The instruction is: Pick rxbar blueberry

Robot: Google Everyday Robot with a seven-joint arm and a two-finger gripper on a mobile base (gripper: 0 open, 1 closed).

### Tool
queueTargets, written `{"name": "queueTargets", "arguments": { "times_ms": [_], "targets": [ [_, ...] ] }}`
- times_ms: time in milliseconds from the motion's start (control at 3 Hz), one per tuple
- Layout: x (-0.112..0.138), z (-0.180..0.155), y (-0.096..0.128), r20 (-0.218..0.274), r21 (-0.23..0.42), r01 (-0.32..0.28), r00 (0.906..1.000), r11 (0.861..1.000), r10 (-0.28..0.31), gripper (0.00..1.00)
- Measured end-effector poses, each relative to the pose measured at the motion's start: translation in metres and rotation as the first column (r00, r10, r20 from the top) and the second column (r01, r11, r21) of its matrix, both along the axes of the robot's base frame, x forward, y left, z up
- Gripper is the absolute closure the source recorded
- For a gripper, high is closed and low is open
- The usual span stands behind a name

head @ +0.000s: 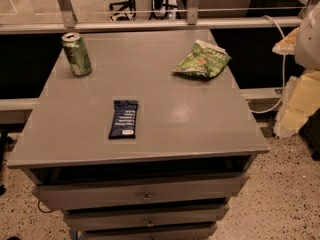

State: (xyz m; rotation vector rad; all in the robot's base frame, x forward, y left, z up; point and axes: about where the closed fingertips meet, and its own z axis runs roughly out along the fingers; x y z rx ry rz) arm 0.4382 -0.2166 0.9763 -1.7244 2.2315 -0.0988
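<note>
The rxbar blueberry [123, 119] is a flat dark navy bar with white text lines and a white patch at its near end. It lies flat on the grey table top [175, 114], left of centre and towards the front edge. My arm shows at the far right edge as white and cream shapes, with the gripper [298, 105] off the table's right side, well to the right of the bar and touching nothing on the table.
A green soda can [76, 54] stands upright at the back left. A green chip bag [202, 60] lies at the back right. Drawers [145, 194] sit under the top. A white cable [280, 59] hangs to the right, and a railing runs behind.
</note>
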Motion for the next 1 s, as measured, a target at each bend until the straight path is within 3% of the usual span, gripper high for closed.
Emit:
{"name": "queueTargets", "arguments": {
  "times_ms": [333, 667, 1000],
  "targets": [
    [0.003, 0.002, 0.002, 0.015, 0.012, -0.005, 0.9999, 1.0, 0.005, 0.0],
    [0.029, -0.018, 0.034, 0.009, 0.113, -0.017, 0.9998, 0.993, 0.016, 0.0],
    [0.06, -0.045, 0.092, -0.021, 0.256, -0.032, 0.999, 0.966, 0.038, 0.0]
  ]
}}
